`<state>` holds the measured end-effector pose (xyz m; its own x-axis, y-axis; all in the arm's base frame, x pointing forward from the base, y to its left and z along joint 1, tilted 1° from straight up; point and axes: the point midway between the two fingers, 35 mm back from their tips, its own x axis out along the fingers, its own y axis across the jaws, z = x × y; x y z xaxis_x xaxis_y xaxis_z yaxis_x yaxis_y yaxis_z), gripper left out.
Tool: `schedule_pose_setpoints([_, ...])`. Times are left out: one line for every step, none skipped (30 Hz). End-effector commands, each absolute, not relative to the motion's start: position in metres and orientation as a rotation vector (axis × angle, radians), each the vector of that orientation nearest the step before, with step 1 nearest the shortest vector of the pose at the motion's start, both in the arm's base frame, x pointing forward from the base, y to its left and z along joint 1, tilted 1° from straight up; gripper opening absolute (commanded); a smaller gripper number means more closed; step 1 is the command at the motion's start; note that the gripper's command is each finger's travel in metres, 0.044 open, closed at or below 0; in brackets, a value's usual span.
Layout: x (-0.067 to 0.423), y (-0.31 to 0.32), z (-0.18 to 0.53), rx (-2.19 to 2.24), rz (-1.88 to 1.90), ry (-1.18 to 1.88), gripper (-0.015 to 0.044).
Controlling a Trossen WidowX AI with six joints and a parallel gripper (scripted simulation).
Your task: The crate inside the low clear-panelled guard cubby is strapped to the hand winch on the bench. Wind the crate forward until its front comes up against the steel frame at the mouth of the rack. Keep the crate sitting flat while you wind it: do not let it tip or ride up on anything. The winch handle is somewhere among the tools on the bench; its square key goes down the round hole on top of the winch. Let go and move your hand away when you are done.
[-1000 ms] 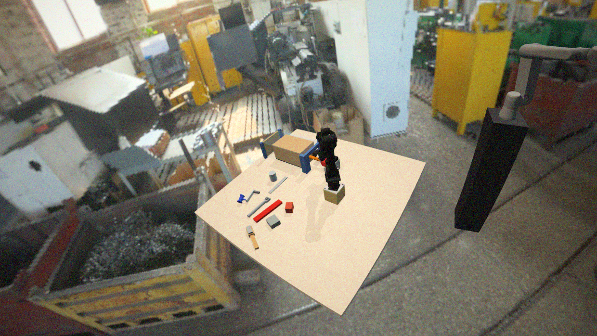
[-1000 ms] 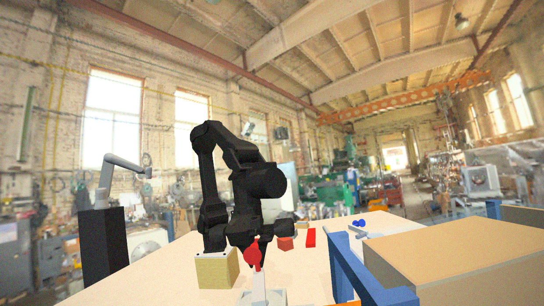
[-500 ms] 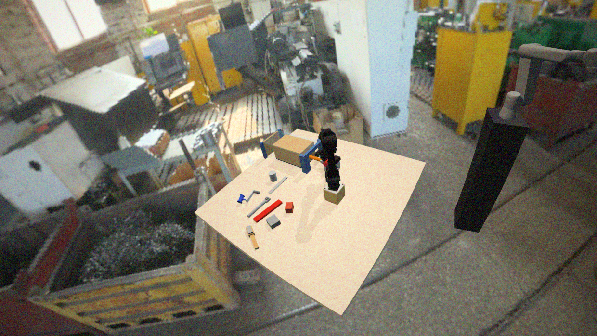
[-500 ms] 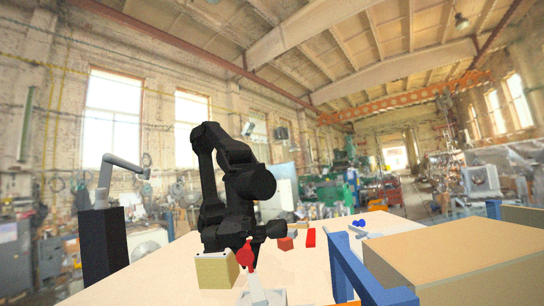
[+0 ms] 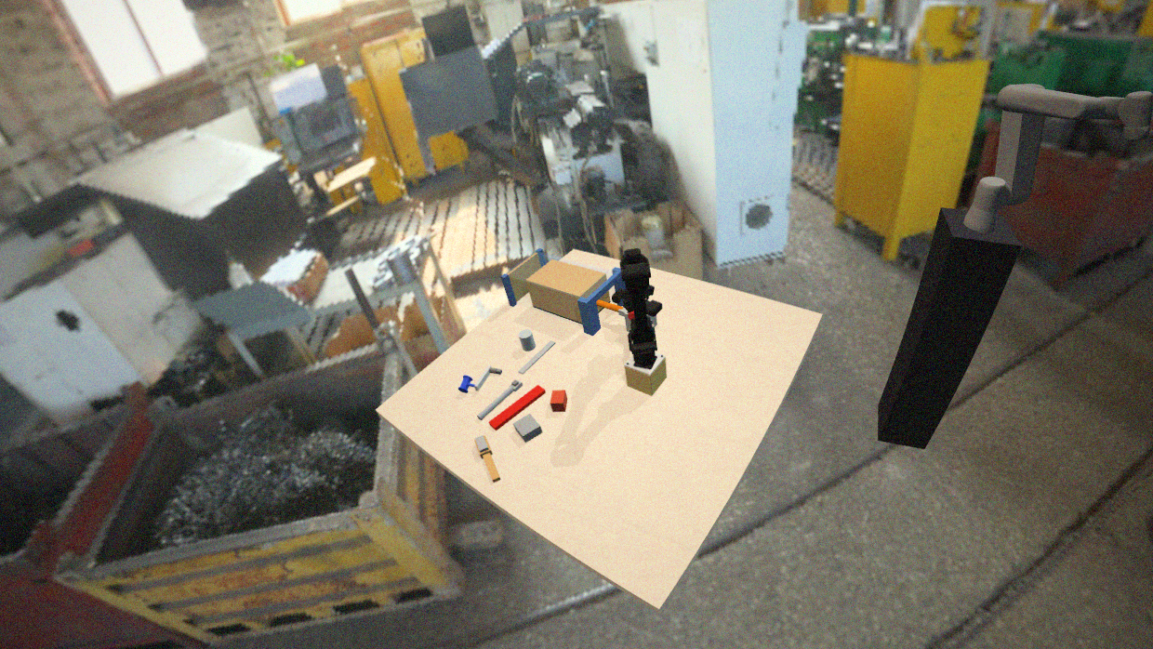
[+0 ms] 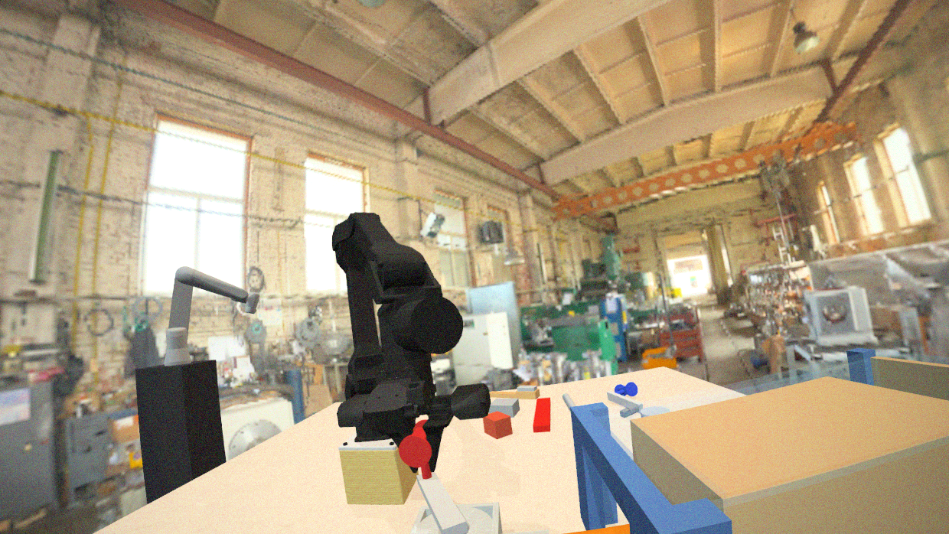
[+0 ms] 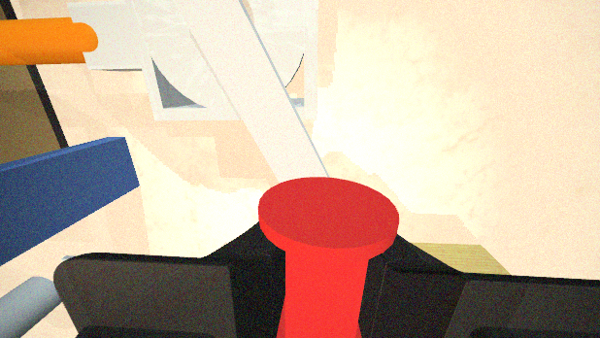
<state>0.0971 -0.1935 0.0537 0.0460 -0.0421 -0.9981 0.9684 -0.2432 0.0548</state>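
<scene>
item: rigid pale-grey winch handle (image 7: 262,102) with red mushroom-shaped knob (image 7: 328,228); black claw (image 7: 311,291) held knob's stem, likely the best hold.

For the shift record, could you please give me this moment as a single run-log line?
phase: winding | gripper: shut on red crank knob | handle arm: seated in winch | strap: visible | crate: flat
</scene>
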Motion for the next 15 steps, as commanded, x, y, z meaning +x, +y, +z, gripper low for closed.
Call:
schedule_pose_setpoints([0.084,-0.193,0.054,1.381,-1.398,1.033,0.0])
schedule_pose_setpoints([0.083,-0.194,0.054,1.381,-1.398,1.033,0.0])
schedule_pose_setpoints([0.082,-0.194,0.054,1.381,-1.398,1.033,0.0])
schedule_pose_setpoints([0.081,-0.195,0.054,1.381,-1.398,1.033,0.0])
schedule_pose_setpoints([0.08,-0.195,0.054,1.38,-1.398,1.033,0.0])
schedule_pose_setpoints([0.079,-0.196,0.054,1.38,-1.398,1.034,0.0])
schedule_pose_setpoints([0.078,-0.196,0.054,1.38,-1.398,1.034,0.0])
schedule_pose_setpoints([0.077,-0.197,0.054,1.38,-1.398,1.034,0.0])
schedule_pose_setpoints([0.076,-0.198,0.054,1.38,-1.399,1.034,0.0])
schedule_pose_setpoints([0.075,-0.198,0.054,1.38,-1.399,1.034,0.0])
schedule_pose_setpoints([0.074,-0.199,0.054,1.38,-1.399,1.034,0.0])
schedule_pose_setpoints([0.073,-0.199,0.054,1.38,-1.399,1.034,0.0])
schedule_pose_setpoints([0.072,-0.2,0.054,1.38,-1.399,1.034,0.0])
schedule_pose_setpoints([0.071,-0.2,0.054,1.38,-1.399,1.034,0.0])
schedule_pose_setpoints([0.07,-0.201,0.054,1.379,-1.399,1.034,0.0])
